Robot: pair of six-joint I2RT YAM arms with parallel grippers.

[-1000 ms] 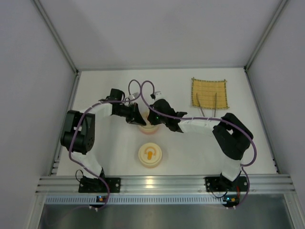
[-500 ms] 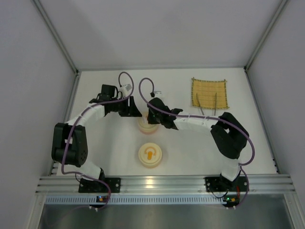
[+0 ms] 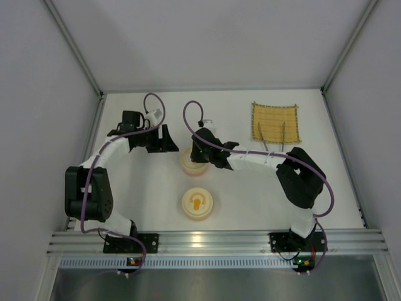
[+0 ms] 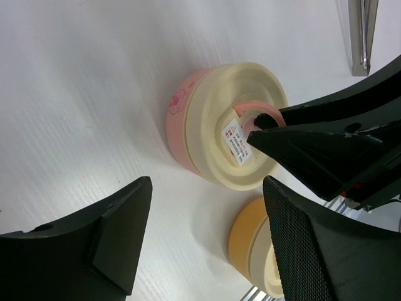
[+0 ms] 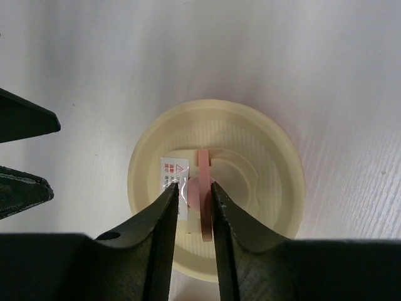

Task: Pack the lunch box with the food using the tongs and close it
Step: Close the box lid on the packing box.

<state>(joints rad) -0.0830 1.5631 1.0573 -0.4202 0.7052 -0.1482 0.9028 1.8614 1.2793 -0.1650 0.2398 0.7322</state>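
The right gripper (image 5: 194,186) hangs over the closed stack in the middle of the table (image 3: 150,188). Its fingers are only a little apart and straddle the pink handle (image 5: 203,163) on the cream lid (image 5: 263,182). One finger lies close against the handle, while a sliver of the lid's sticker shows beside the other, so nothing is clamped. The lid sits flat on a pink bowl (image 4: 178,125). The left gripper (image 3: 165,139) is just left of this stack with its fingers spread wide, holding nothing and touching nothing. A second bowl (image 3: 187,199), orange and closed with a cream lid, stands nearer the arm bases and apart from the stack. The tongs (image 3: 266,145) lie at the far right, with part on the yellow mat (image 3: 276,116) and their ends over its near edge, well away from both grippers.
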